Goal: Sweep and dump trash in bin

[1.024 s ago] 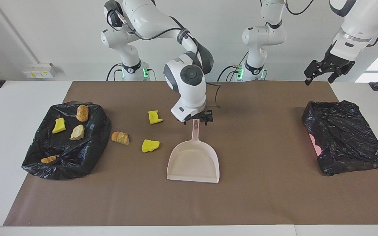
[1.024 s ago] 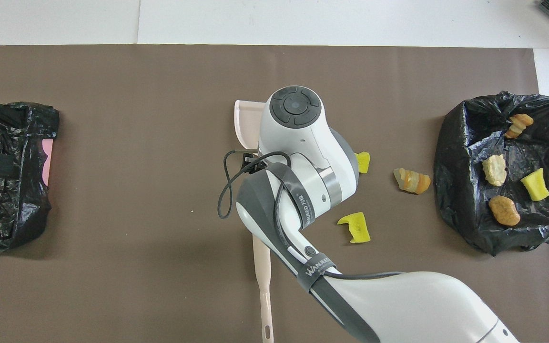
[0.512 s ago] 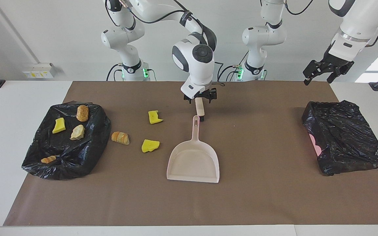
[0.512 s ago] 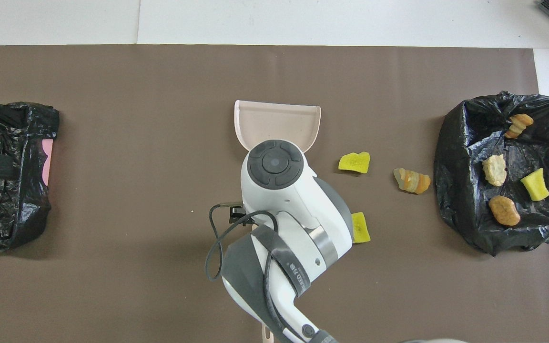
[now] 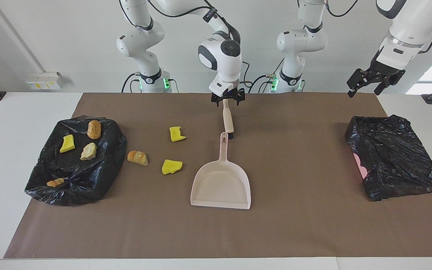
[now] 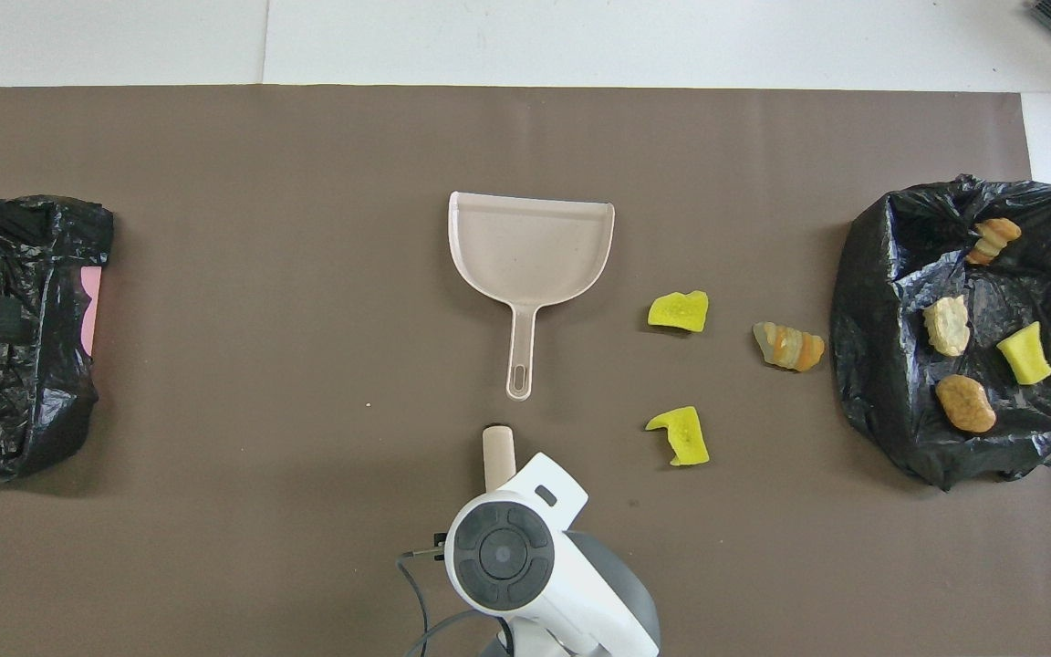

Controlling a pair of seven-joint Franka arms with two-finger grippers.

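A pale pink dustpan (image 5: 221, 183) (image 6: 530, 246) lies mid-table with its handle pointing toward the robots. Just nearer to the robots lies the pink hand brush (image 5: 227, 120) (image 6: 499, 450). My right gripper (image 5: 228, 99) hangs open over the brush handle's end nearest the robots, jaws wide; in the overhead view its wrist covers it. Loose trash lies beside the dustpan toward the right arm's end: two yellow chunks (image 5: 177, 134) (image 5: 171, 166) and a bread lump (image 5: 137, 157). My left gripper (image 5: 373, 80) waits open, raised over the left arm's end.
A black bag (image 5: 99, 176) (image 6: 872, 365) at the right arm's end holds several more scraps. Another black bag (image 5: 396, 157) (image 6: 24, 392) with pink showing at its side sits at the left arm's end. A brown mat (image 5: 298, 225) covers the table.
My right gripper has drawn back from over the dustpan's handle toward the robots and now hangs over the brush handle. Dustpan, brush and trash stayed put; the left arm barely moved.
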